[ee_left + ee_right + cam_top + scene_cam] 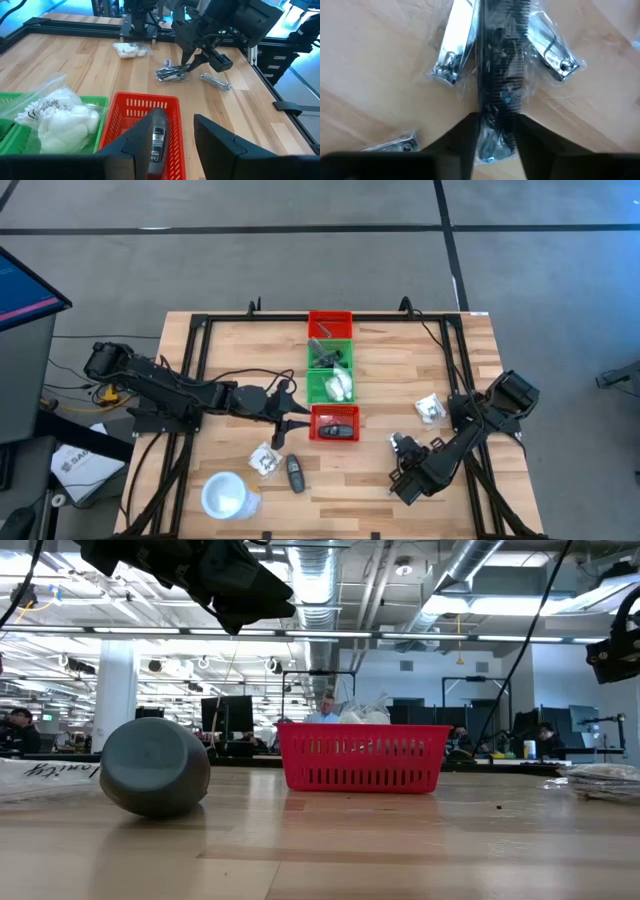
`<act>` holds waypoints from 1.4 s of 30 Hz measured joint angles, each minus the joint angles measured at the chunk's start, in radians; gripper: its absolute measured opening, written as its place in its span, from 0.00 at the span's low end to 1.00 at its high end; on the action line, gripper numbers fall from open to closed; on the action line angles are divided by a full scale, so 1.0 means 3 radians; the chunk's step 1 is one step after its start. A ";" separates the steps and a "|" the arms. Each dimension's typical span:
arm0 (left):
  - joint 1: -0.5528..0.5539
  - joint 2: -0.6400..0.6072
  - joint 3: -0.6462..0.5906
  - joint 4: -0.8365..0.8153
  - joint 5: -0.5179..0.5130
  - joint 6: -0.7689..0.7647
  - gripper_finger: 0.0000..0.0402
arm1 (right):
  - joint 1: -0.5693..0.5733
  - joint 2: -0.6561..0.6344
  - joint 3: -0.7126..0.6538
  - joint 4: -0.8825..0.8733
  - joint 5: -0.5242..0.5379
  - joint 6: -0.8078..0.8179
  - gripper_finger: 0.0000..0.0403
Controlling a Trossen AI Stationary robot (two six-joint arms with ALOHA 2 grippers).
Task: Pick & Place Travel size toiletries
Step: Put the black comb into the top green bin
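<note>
Clear crinkly plastic wraps the thing in hand: a packet (495, 75) with a black comb down the middle and shiny metal nail clippers on both sides. In the right wrist view the right gripper (496, 130) stands directly over it, and its two dark fingers are set narrowly around the end of the comb, one on each side. I judge that the step is the pick of this packet. Whether the fingers already press it firmly I cannot tell, so the next move probably calls for a full closing and then a straight lift, because the slippery film may slide out.

Just beside this gripper another silver clipper piece (390, 145) lies on the wood. In the high view a small clear packet (431, 409) showing white lies near the right arm.

Over the red bin (172, 107) hangs the left gripper (167, 142) with its fingers partly open and empty. Below it, inside the bin, lies a black oblong bottle (158, 137). Beside that bin a packet of white pieces (55, 117) rests in the green bin (102, 102).
</note>
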 joint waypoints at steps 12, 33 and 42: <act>0.0000 0.0000 -0.0001 -0.0003 -0.0003 0.0005 0.34 | -0.0004 -0.0053 0.0000 -0.0088 -0.0019 -0.0088 0.05; 0.0000 0.0000 -0.0001 -0.0001 -0.0014 0.0008 0.34 | -0.0108 -0.0642 0.0140 -0.0370 0.0274 -0.0136 0.00; 0.0001 0.0000 -0.0001 0.0003 -0.0011 0.0009 0.34 | -0.0395 -0.0960 0.0142 -0.0241 0.0645 -0.0647 0.00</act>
